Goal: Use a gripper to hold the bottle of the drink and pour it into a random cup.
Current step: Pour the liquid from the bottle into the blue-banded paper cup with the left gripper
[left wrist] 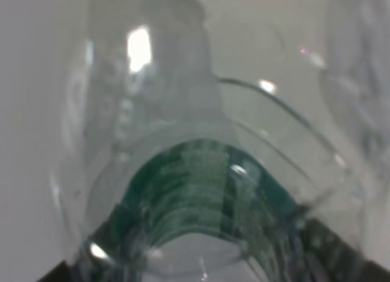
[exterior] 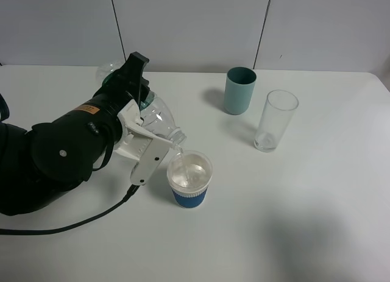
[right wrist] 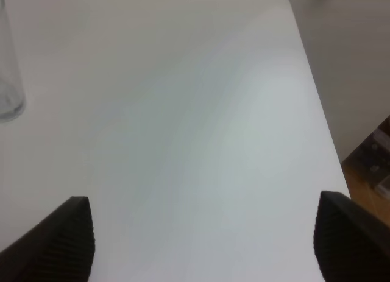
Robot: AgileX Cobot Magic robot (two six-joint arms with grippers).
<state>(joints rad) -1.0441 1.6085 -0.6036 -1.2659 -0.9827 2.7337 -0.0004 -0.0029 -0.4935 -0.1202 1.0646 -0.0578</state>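
Left side, high view: left gripper clamped on the bottle, black jaws around the middle of the body, at the green label. The left wrist view shows mostly the bottle close up, with the dark jaws visible at the bottom corners.

Bottle is off the table, tilted steeply with its base up toward the back wall and its open mouth down and forward. The mouth sits just over the far-left rim of the cup; clear liquid shows inside the cup.

Handling, my judgement: thin clear plastic, light, and lighter as it drains. The walls will likely dent under a hard squeeze, and the smooth surface could slip or twist in the jaws. Best hold looks to be mid-body on the label band, where the wall seems ribbed and stiffer. With no cap, any jolt spills.

Centre-right: tumbler and glass stand upright, well apart from the cup, neither touched.

Right side: right gripper has its jaws wide apart over bare table, holding nothing
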